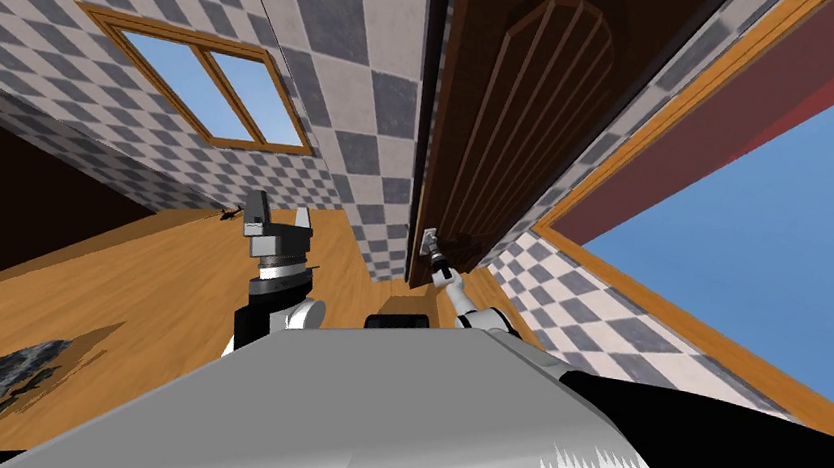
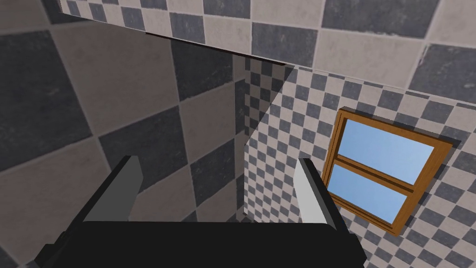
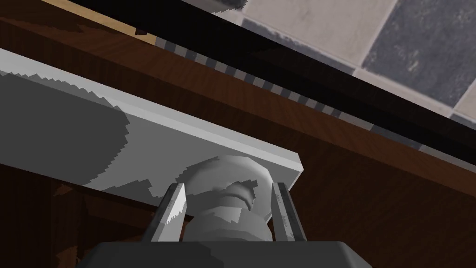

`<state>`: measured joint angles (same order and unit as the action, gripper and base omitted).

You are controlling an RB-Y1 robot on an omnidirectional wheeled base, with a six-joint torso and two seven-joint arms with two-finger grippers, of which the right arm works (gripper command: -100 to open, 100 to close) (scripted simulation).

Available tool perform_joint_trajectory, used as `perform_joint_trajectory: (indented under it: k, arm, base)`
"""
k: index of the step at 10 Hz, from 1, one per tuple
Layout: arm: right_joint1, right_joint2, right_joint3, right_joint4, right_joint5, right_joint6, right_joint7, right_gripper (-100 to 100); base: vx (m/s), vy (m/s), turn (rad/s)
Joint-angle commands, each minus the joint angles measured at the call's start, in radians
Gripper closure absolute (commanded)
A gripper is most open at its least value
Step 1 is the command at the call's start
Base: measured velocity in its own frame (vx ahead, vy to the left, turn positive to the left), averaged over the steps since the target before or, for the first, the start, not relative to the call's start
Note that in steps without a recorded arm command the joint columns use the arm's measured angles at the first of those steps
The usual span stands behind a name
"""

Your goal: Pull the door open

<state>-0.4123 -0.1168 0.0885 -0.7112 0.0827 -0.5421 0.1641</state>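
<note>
Both jaws of the right gripper (image 3: 228, 186) clamp the smooth grey knob (image 3: 230, 211) near the dark door (image 1: 522, 109) edge, a stiff, probably slippery hold on a likely heavy slab, while the left gripper (image 1: 281, 208), away from the door, has jaws wide.

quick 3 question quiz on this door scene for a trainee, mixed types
1. True or false: the right gripper is shut on the knob.
2. What colour is the door? A white, B dark brown, C blue.
3. Fill in: the left gripper is ____ (open or shut).
Key: 1 true; 2 B; 3 open.
</note>
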Motion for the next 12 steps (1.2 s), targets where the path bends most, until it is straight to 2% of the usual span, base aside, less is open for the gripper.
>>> perform_joint_trajectory:
  k: [1, 3, 4, 6, 7, 9, 10, 12]
  arm:
    - [-0.005, 0.007, -0.001, 0.005, -0.011, -0.008, -0.028, 100]
    - [0.001, -0.002, -0.020, 0.000, -0.053, -0.003, -0.090, 100]
    - [0.001, -0.002, -0.020, 0.000, -0.053, -0.003, -0.098, 100]
    - [0.007, -0.011, -0.040, -0.005, -0.095, 0.002, -0.160, 100]
    - [0.007, -0.011, -0.040, -0.005, -0.095, 0.002, -0.169, 100]
    - [0.014, -0.020, -0.060, -0.010, -0.137, 0.007, -0.234, 100]
    - [0.014, -0.020, -0.060, -0.010, -0.137, 0.007, -0.241, 100]
    - [0.020, -0.028, -0.080, -0.015, -0.179, 0.012, -0.305, 100]
  base:
    - [-0.045, -0.040, 0.085]
    - [-0.055, -0.036, 0.197]
    - [-0.049, -0.026, 0.078]
    - [-0.052, -0.034, 0.170]
    - [-0.040, -0.033, 0.080]
    - [-0.057, -0.038, 0.167]
    - [-0.050, -0.037, 0.098]
    - [-0.055, -0.039, 0.187]
